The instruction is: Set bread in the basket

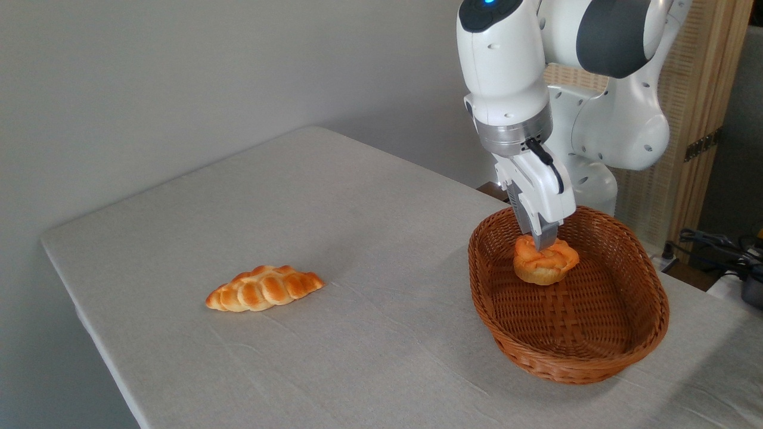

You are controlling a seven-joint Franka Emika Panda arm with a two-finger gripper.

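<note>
The bread (545, 265) sits inside the basket (626, 345), toward its far left end, its orange knotted top up and tilted slightly. Whether its paler base rests on the woven bottom cannot be told. The claw (546, 243) is opening at the top of the bun, one grey fingertip (543, 240) visible against it. The white arm (506, 71) comes down nearly upright from above, the claw body angled slightly to the right, inside the far-left rim. A braided loaf (264, 288) lies on the table (310, 196) well apart to the left. The basket stands near the table's right end. A slatted wooden panel (703, 89) rises behind the arm, with dark cables (712, 241) at far right.
</note>
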